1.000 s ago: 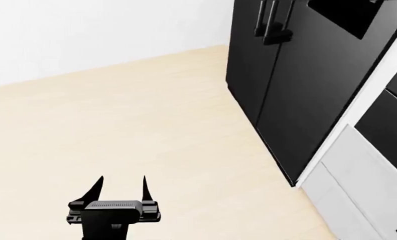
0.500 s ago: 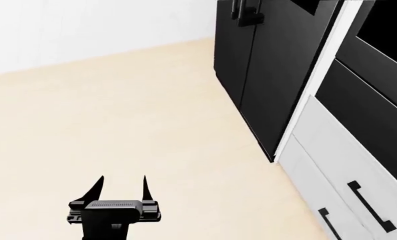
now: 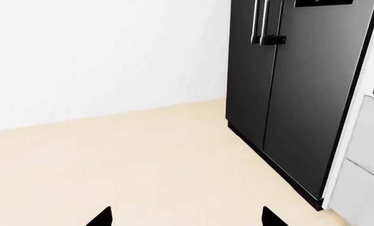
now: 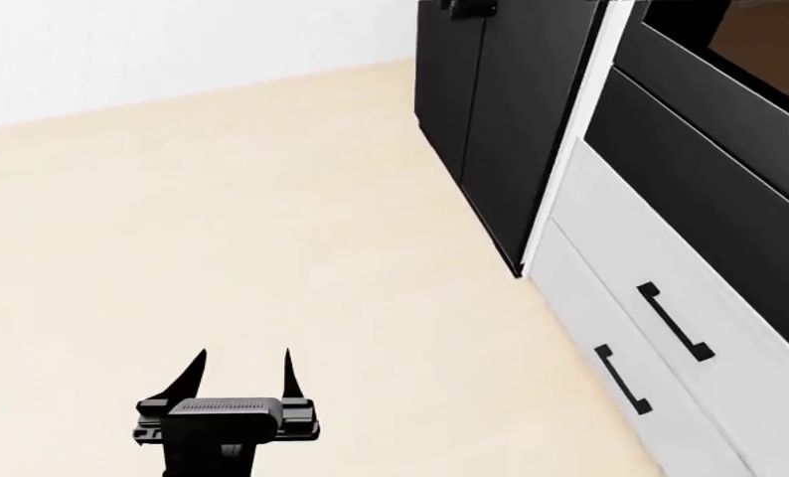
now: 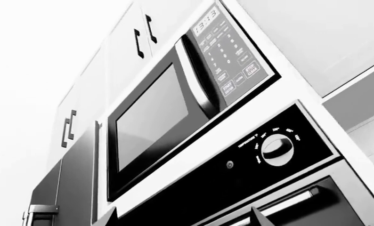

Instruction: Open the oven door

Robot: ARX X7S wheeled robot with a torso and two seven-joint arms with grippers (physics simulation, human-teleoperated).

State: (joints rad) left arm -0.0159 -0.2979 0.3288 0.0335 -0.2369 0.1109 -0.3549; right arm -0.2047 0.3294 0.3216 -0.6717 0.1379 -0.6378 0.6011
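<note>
While I am watching the head feed, the left claw is hanging low at left over the bare floor, prongs spread wide, gripping nothing. Moving rightward, the refrigerator is standing against the wall. Past it, the oven door is sitting shut at the upper right, above two white drawers. On the right wrist feed, the right claw is showing two well-parted tips under the microwave, near the door's silver handle.
</note>
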